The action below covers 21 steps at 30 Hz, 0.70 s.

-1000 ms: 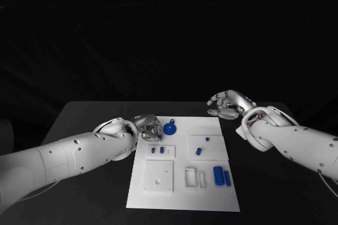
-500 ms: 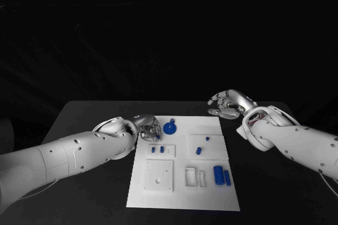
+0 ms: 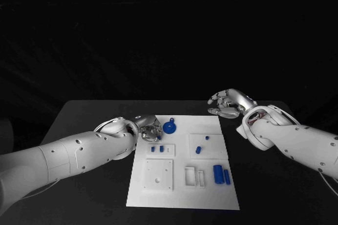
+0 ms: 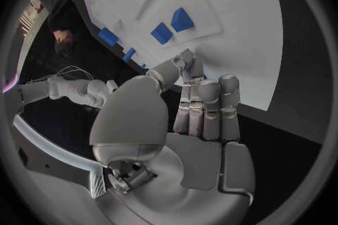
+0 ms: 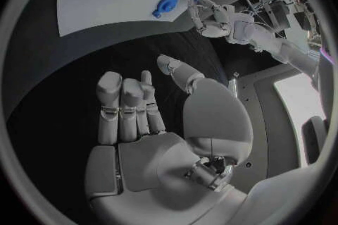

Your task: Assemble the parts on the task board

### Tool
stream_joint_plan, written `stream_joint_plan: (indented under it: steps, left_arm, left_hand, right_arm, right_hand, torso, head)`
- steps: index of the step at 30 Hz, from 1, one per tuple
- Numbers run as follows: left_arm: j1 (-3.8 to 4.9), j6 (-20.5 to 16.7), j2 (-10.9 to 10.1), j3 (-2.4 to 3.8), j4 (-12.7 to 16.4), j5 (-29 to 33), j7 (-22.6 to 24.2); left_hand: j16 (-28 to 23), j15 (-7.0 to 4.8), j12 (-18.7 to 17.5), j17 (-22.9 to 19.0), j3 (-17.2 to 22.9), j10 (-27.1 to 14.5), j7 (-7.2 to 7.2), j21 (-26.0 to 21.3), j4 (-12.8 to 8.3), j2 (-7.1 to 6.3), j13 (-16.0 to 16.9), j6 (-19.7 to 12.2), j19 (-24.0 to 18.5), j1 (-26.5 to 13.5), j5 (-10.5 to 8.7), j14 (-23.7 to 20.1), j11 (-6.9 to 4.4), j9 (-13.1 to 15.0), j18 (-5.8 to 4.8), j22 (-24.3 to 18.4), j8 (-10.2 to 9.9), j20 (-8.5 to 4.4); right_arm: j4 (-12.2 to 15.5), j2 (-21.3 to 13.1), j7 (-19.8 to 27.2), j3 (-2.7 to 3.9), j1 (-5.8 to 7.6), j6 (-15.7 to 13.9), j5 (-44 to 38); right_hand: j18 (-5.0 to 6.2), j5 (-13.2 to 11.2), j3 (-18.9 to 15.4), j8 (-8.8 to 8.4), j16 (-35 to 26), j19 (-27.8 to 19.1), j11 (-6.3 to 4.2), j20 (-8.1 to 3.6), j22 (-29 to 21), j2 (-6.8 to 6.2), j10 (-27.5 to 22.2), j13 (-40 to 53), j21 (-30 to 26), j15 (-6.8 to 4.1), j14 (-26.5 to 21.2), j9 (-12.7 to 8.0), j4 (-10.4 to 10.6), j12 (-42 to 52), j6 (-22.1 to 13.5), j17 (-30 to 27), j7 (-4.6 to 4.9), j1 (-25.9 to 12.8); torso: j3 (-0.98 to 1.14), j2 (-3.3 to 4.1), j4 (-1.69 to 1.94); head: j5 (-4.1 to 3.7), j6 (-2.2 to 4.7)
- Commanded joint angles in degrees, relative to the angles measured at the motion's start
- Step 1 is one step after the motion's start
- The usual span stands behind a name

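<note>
Left hand (image 3: 146,126) barely shifts over the last second; I see it edge slightly toward the round blue part (image 3: 169,127) at the far left of the task board (image 3: 211,195), which stays put; I read that as a slow move with a small blue piece already gripped, assembly effectively not started.

Left fingers: in the left wrist view they lie curled forward, close together, tips just over the board edge (image 4: 232,67); a small blue piece shows at the fingertips; from the head view I can't tell if a fingertip touches the round part or only sits just beside it.

Right hand (image 3: 226,103) holds the same spot off the board's far right corner, over the black table (image 3: 84,117); fingers loosely curled in, palm empty in the right wrist view (image 5: 151,123).

Other parts unchanged: two small blue blocks (image 3: 158,149) on the left raised plate; a peg (image 3: 208,137) and a short cylinder (image 3: 199,150) on the right plate; two longer blue bars (image 3: 221,175) near the board's right edge, beside the white slotted fixture (image 3: 195,177).

Hard to make out: the left wrist view cuts off the round part behind the thumb; which slot each part belongs to I can't judge.
</note>
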Motion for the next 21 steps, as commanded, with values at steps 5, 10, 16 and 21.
stream_joint_plan:
  steps: [5, 10, 16, 21]
  left_arm:
    - [-0.09, 1.8, 0.1, -0.25, -0.1, -0.4, -0.3]
    - [-0.11, 1.8, 0.5, -0.92, -0.6, -0.4, -0.4]
    - [-0.47, 1.6, 0.9, -1.29, -0.8, -1.1, -0.3]
    - [-0.54, 1.0, 1.1, -1.33, -0.9, -1.8, -0.3]
  left_hand:
    - [0.1, -0.15, -0.3, -0.1, 0.4, 0.4, 0.36, 0.2, 0.0, 0.38, 0.0, 0.6, 0.4, -0.3, 0.26, 0.3, -0.06, 0.0, 1.01, 0.1, 0.1, -3.24]
    - [0.1, -0.16, -0.3, -0.1, 0.5, 0.4, 0.36, 0.2, 0.0, 0.40, 0.0, 0.6, 0.4, -0.3, 0.25, 0.3, -0.06, 0.0, 1.01, 0.1, 0.1, -3.26]
    - [0.1, -0.16, -0.3, -0.1, 0.5, 0.4, 0.36, 0.2, -0.1, 0.41, 0.0, 0.6, 0.4, -0.3, 0.25, 0.4, -0.07, 0.0, 1.00, 0.1, 0.1, -3.28]
    - [0.1, -0.17, -0.3, -0.1, 0.5, 0.5, 0.35, 0.2, -0.1, 0.40, 0.0, 0.6, 0.5, -0.3, 0.25, 0.4, -0.08, 0.0, 1.00, 0.1, 0.1, -3.30]
  right_arm:
    - [0.1, -0.1, 0.5, 0.02, -0.01, 0.6, -0.5]
    - [0.2, -0.1, 0.4, 0.02, 0.00, 0.6, -0.5]
    - [0.2, -0.1, 0.5, 0.02, 0.00, 0.6, -0.5]
    - [0.2, -0.1, 0.5, 0.02, 0.00, 0.6, -0.5]
  right_hand:
    - [5.72, 0.1, 0.0, 0.01, -0.2, 0.0, -0.26, -0.22, 0.9, 0.06, 0.3, -0.1, -0.4, -0.13, 0.4, 0.0, 0.2, 0.3, 0.1, 0.1, 0.44, 0.0]
    - [5.72, 0.1, 0.0, 0.01, -0.2, 0.0, -0.26, -0.22, 0.9, 0.06, 0.3, -0.1, -0.4, -0.13, 0.4, 0.0, 0.2, 0.3, 0.1, 0.1, 0.44, 0.0]
    - [5.72, 0.1, 0.0, 0.01, -0.2, 0.0, -0.26, -0.22, 0.9, 0.06, 0.3, -0.1, -0.4, -0.13, 0.4, 0.0, 0.2, 0.3, 0.1, 0.1, 0.43, 0.0]
    - [5.72, 0.1, 0.0, 0.02, -0.2, 0.0, -0.26, -0.22, 0.9, 0.06, 0.3, -0.1, -0.4, -0.14, 0.4, 0.0, 0.2, 0.3, 0.1, 0.1, 0.43, 0.0]
  torso:
    - [0.00, -0.02, 0.06]
    - [-0.02, 0.00, 0.02]
    - [-0.05, -0.01, 0.00]
    - [-0.04, -0.01, 0.00]
  head:
    - [-0.03, -0.07]
    - [0.02, -0.06]
    - [-0.03, -0.17]
    - [-0.10, -0.23]
